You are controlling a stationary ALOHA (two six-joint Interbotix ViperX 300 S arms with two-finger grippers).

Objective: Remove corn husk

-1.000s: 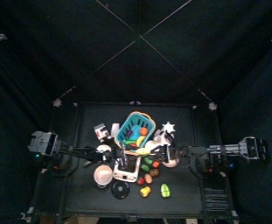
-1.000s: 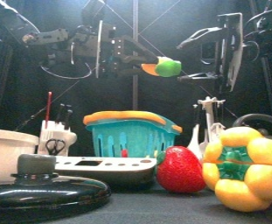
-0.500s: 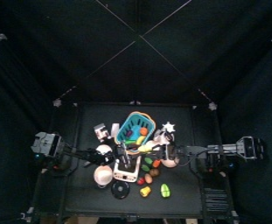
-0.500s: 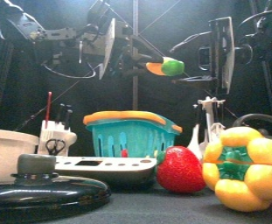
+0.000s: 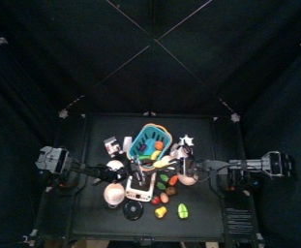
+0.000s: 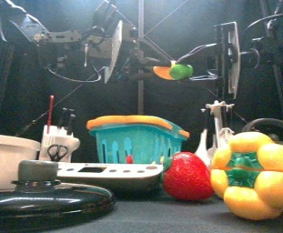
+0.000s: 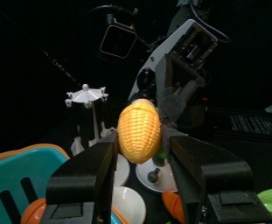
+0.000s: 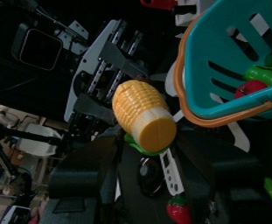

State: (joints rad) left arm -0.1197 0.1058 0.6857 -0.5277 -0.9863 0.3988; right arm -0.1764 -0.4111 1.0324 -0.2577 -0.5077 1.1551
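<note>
From the front I see the yellow plastic corn cob (image 6: 165, 71) with its green husk end (image 6: 180, 70), high above the teal plastic basket (image 6: 135, 138) on the table (image 6: 144, 217). My left wrist view shows the left gripper (image 7: 144, 179) clamped on the cob's bumpy kernels. In my right wrist view, the right gripper (image 8: 156, 171) pinches the husk.

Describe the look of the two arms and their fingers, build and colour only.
Both arms are black, built of jointed links with thin dark cables looping beside them in the front view. The left gripper has two broad, flat black fingers with squared, slightly glossy faces. The right gripper has the same black build, its fingers just as broad in its wrist view. No readable markings show on either.
</note>
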